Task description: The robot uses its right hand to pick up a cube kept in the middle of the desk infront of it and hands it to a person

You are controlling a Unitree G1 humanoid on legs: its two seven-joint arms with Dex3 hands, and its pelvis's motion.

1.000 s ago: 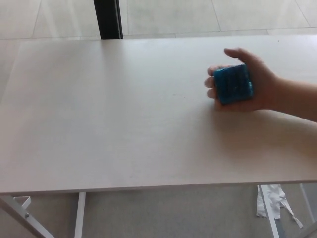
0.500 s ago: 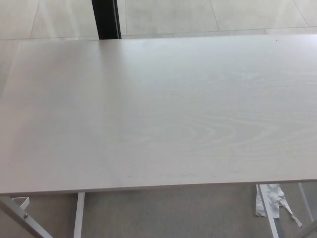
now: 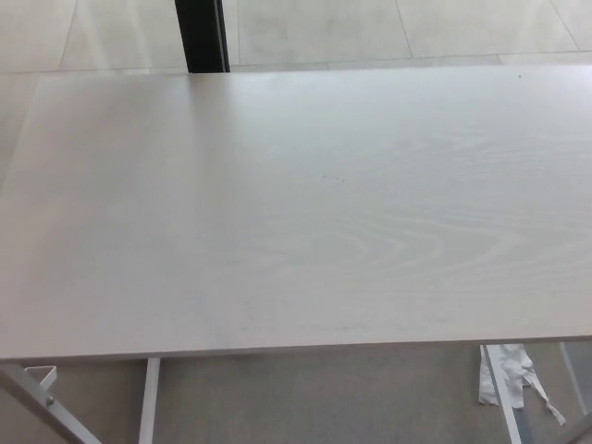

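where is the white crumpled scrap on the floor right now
In the head view, the white crumpled scrap lies on the floor at the lower right, just below the desk's near edge.

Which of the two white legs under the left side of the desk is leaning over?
The leg nearest the left edge: it runs on a slant, while the leg beside it goes almost straight down.
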